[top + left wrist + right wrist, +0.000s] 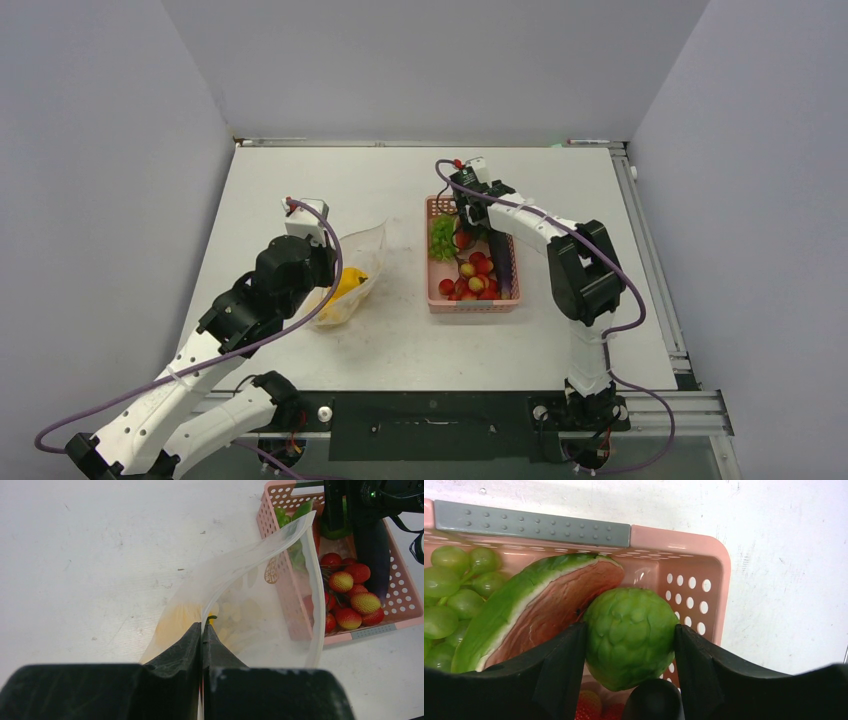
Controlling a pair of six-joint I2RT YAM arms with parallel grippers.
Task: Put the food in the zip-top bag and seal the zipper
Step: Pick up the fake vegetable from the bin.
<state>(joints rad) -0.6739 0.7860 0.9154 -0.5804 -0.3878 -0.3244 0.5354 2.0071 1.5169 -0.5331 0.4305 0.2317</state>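
Observation:
The clear zip-top bag (357, 262) lies left of the pink basket (472, 304) with its mouth held open. A yellow piece of food (346, 285) is inside it. My left gripper (202, 630) is shut on the bag's mouth edge, pinching the whitish zipper (315, 580) strip. My right gripper (630, 642) is inside the basket's far end, its jaws closed against both sides of a bumpy green fruit (629, 630). A watermelon slice (539, 610), green grapes (454, 590), red and yellow fruits (352, 597) and a dark eggplant (374, 555) lie in the basket.
The basket's rim (719, 580) and perforated wall stand just beyond the green fruit. The bag's open mouth (260, 610) arches toward the basket's left side. Bare white table (330, 190) lies behind the bag and right of the basket.

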